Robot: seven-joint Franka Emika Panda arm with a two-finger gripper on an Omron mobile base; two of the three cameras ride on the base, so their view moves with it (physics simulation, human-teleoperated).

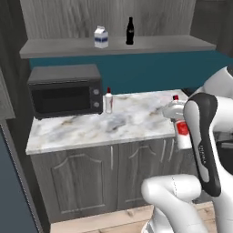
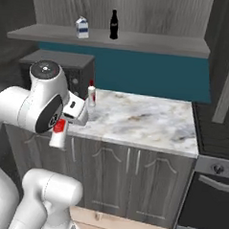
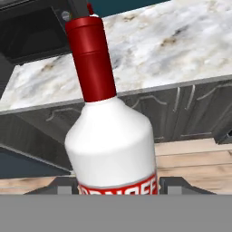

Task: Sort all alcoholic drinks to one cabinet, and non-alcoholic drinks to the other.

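At centre frame I see the marble counter (image 1: 136, 118) carrying a microwave (image 1: 66, 91) and one red-capped bottle (image 1: 108, 101); the upper shelf (image 1: 173, 44) holds a milk carton (image 1: 101, 37) and cola bottle (image 1: 130, 31).

White capital letters "RNOFF", cut off at both ends, on the red label band of the slim clear-white bottle with a red cap (image 3: 111, 136), right between the finger tips in the hand view. White label on the black cola bottle (image 1: 130, 31), far above on the shelf: too small to read.
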